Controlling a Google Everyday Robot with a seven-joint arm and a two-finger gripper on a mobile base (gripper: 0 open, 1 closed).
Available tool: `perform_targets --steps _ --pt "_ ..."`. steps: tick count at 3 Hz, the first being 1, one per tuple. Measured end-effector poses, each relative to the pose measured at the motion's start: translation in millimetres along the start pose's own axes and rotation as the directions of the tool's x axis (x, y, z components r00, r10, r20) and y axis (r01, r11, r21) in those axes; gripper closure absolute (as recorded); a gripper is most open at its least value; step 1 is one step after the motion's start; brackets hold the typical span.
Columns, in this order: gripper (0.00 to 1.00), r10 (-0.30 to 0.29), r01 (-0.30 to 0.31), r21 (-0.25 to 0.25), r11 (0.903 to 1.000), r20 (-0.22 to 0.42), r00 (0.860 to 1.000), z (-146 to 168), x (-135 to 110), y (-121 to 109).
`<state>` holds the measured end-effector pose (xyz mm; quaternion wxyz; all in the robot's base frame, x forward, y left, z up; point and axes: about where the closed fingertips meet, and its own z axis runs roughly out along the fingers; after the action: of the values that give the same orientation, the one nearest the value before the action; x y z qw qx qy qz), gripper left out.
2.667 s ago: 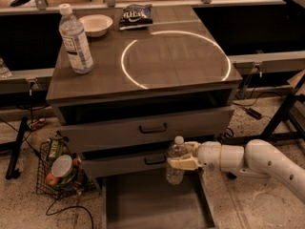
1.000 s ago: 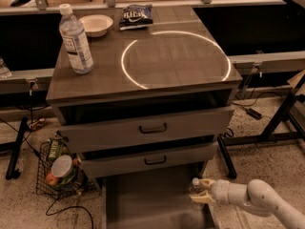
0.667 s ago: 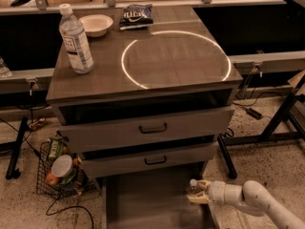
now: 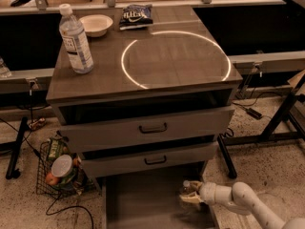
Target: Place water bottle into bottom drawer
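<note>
Item: gripper (image 4: 191, 198), pale, on a white arm (image 4: 238, 202) entering from the lower right. Its fingers (image 4: 189, 200) are closed around the water bottle (image 4: 186, 187). The bottle stands roughly upright between them, white cap just above them. Location: over the right side of the open bottom drawer (image 4: 143, 199), whose bare grey floor stretches away left of the fingers. Change: 2.7 s ago the fingers held the bottle higher, level with the middle drawer (image 4: 152, 160) front. They now sit below it, with that drawer's black handle up and to their left, and have moved a little left over the last second. Unmoved, well above and left of the fingers on the cabinet top (image 4: 171, 61): larger labelled bottle (image 4: 76, 39), white bowl (image 4: 96, 24), snack bag (image 4: 136, 15). Far left of the fingers, on the floor: wire basket (image 4: 59, 171).
</note>
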<state>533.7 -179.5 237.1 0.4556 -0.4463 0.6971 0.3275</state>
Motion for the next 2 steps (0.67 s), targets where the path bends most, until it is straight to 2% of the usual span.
perform_targets --steps 1,2 --pt "1.0 -0.019 0.019 -0.007 0.9998 0.023 1.0 19.5 9.8 -1.6" --pt "0.87 -0.033 0.033 0.001 0.9994 0.029 0.999 22.6 11.5 -2.4"
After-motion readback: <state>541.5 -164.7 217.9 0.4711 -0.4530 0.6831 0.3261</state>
